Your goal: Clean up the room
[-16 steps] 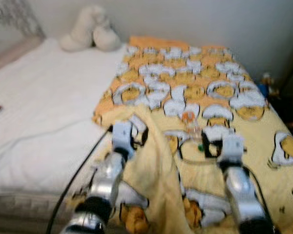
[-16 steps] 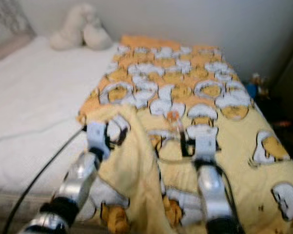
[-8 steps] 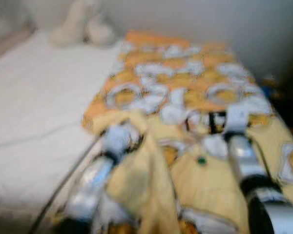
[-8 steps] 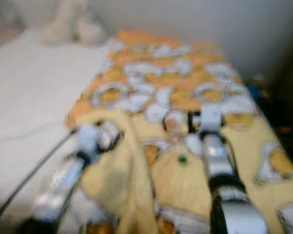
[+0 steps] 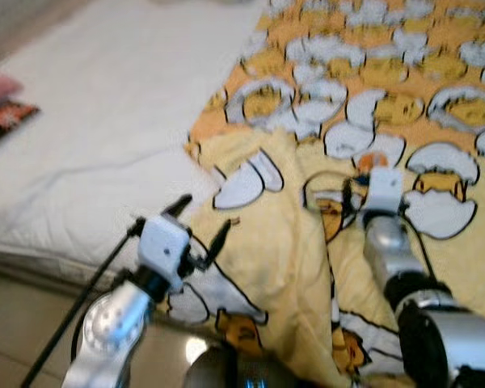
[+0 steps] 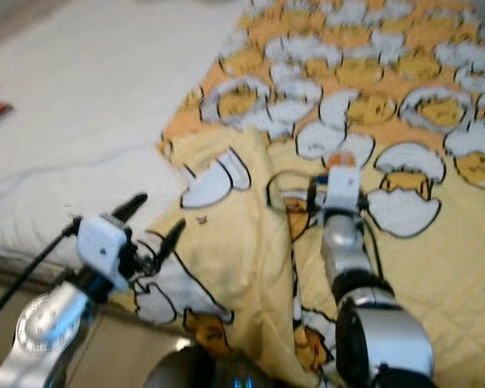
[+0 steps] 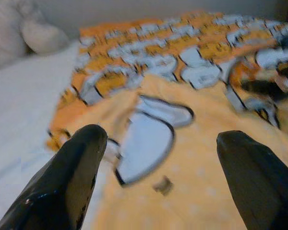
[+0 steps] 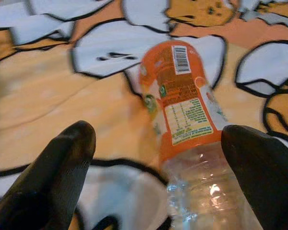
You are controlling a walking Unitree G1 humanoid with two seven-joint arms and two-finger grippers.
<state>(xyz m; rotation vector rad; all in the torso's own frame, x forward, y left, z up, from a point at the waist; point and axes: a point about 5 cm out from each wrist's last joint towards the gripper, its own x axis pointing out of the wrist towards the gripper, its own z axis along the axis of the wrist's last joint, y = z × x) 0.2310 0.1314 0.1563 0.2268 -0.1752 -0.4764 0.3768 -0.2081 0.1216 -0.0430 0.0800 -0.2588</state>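
A clear plastic bottle (image 8: 178, 98) with an orange label lies on its side on the yellow and orange egg-print blanket (image 5: 267, 267). My right gripper (image 8: 161, 133) is open just short of it, a finger on either side of the bottle's clear end. From the head, the orange label (image 5: 373, 161) peeks out just beyond my right wrist (image 5: 384, 191). My left gripper (image 5: 205, 213) is open and empty, held above the blanket's rumpled near-left part by the bed's edge. Its fingers (image 7: 74, 175) point across the blanket.
The blanket covers the right half of a bed with a white sheet (image 5: 105, 129). A pink and red item (image 5: 6, 113) lies at the sheet's far left. Tiled floor (image 5: 16, 331) shows below the bed's near edge. A black cable (image 5: 81, 303) runs along my left arm.
The head view has tilted down and come closer to the bed. My right gripper has come down to the bottle. My left gripper has drawn back to the bed's near edge.
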